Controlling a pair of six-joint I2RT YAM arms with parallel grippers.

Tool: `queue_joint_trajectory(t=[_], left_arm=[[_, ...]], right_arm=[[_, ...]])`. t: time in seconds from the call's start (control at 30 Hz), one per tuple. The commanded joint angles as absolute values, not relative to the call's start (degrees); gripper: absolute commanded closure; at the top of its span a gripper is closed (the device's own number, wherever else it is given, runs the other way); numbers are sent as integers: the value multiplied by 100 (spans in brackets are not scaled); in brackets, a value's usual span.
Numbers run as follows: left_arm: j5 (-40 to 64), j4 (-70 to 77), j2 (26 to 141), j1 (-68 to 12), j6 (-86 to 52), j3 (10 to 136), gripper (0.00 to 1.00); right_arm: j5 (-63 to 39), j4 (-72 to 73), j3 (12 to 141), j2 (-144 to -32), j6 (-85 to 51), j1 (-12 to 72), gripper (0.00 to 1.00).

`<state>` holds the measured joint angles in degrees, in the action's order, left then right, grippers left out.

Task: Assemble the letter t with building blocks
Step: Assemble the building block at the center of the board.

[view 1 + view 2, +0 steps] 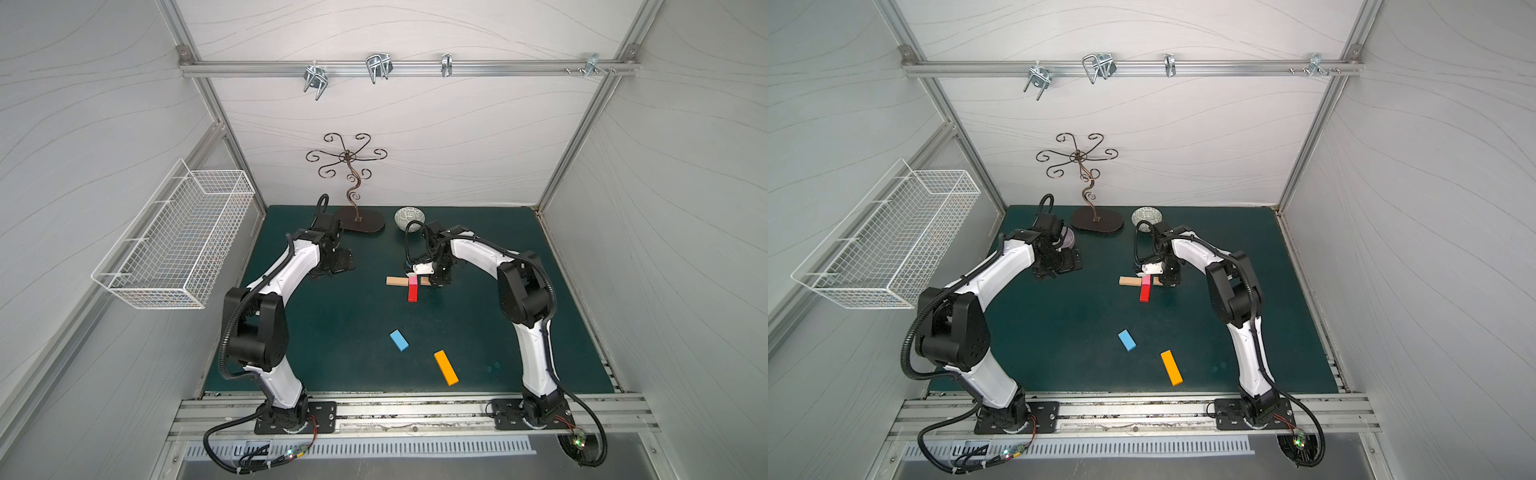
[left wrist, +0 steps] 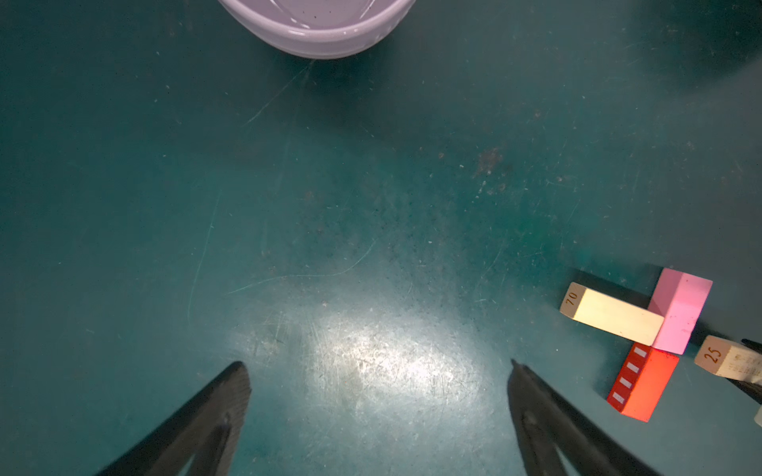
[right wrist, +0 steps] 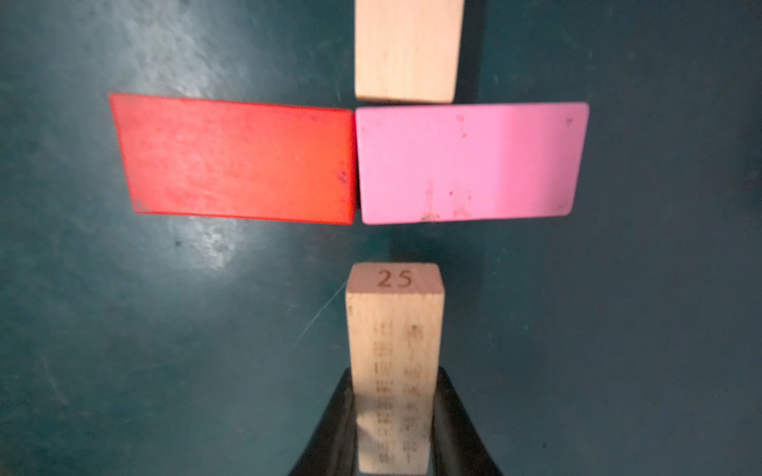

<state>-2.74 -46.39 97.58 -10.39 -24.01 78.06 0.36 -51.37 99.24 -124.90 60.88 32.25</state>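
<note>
My right gripper (image 3: 394,373) clamps a tan block (image 3: 393,321) — it lies just right of the pink block (image 3: 470,162), not touching.

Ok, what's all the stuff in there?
pink block: 1, pink, middle
red block: 1, red, touching pink's end
lying tan block: 1, wooden, against pink's side
held tan block: 1, wooden, gap from pink
blue block: 1, blue, lying apart
orange block: 1, orange, front
patterned bowl: 1, grey-white, back
lilac bowl: 1, lilac, back left
curly stand: 1, dark, back
wire basket: 1, white, left wall
hooks: 4, silver, back rail
left gripper: black, jaws open, empty
right gripper: black, jaws gripping held tan block
</note>
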Motion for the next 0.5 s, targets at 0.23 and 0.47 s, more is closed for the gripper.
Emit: queue_joint_trajectory(t=[0.23, 0.47], left_arm=[[-272, -4553, 9844, -1024, -2434, 7857, 1], [-264, -4553, 9844, -1028, -2435, 7853, 1]], right_arm=[[84, -5348, 10053, -12757, 6027, 3381, 100], [133, -5401, 10221, -12871, 5992, 3483, 100]])
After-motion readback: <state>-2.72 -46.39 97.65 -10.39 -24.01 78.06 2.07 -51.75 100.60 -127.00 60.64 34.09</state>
